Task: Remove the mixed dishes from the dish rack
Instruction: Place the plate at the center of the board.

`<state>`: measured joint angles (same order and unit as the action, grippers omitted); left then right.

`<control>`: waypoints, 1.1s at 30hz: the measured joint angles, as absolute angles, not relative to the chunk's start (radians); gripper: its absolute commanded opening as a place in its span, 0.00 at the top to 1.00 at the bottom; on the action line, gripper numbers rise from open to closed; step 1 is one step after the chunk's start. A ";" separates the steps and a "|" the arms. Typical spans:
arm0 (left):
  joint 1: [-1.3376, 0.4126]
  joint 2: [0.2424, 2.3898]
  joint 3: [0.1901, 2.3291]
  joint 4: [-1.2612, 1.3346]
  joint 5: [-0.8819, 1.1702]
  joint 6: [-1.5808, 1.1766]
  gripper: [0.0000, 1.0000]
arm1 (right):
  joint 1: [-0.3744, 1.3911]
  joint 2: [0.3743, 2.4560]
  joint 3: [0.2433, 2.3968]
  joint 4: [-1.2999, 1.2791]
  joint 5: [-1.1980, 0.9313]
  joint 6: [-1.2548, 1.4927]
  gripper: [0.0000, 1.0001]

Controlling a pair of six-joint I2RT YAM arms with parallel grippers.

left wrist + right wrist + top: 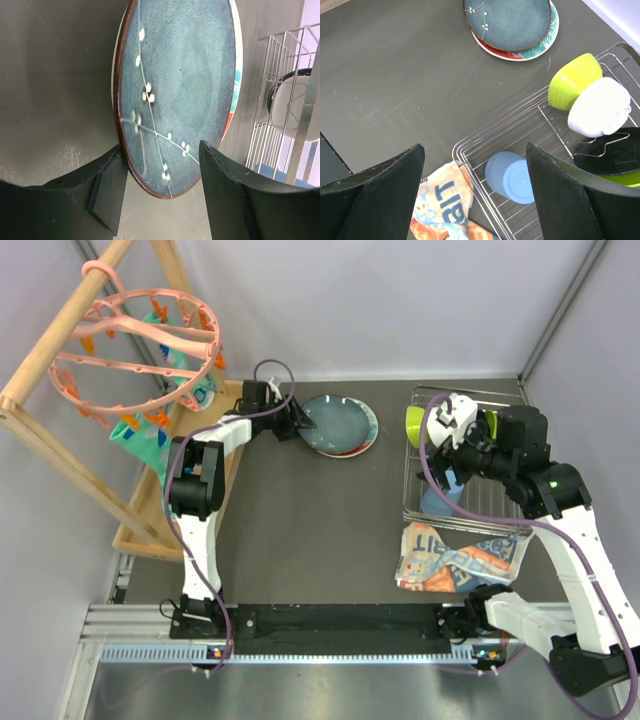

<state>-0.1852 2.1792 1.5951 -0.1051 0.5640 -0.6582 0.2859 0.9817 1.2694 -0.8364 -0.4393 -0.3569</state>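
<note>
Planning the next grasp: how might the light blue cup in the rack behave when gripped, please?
The light blue cup seems to lie on its side on the dish rack wires, so a nudge may roll it. Its smooth round wall looks slippery.

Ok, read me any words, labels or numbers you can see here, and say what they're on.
"BIT": large blue letters on the printed cloth, tilted, partly folded away, so uncertain.
Smaller print beside it: too blurred to read.
Teal plate and dish rack: no writing visible.

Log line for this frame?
left gripper: open, at teal plate | right gripper: open, over blue cup | dish rack: partly unloaded
</note>
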 measured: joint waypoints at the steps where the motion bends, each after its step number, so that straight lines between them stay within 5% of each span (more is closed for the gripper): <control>1: -0.185 2.179 1.595 -0.105 0.564 -0.658 0.38 | 0.286 0.982 1.269 -0.836 -0.440 -0.357 0.18; 33: -0.182 2.180 1.594 -0.106 0.559 -0.634 0.39 | 0.286 0.982 1.269 -0.836 -0.439 -0.357 0.17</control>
<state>-0.1822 2.1796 1.5940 -0.1059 0.5594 -0.6338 0.2859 0.9817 1.2694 -0.8364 -0.4393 -0.3569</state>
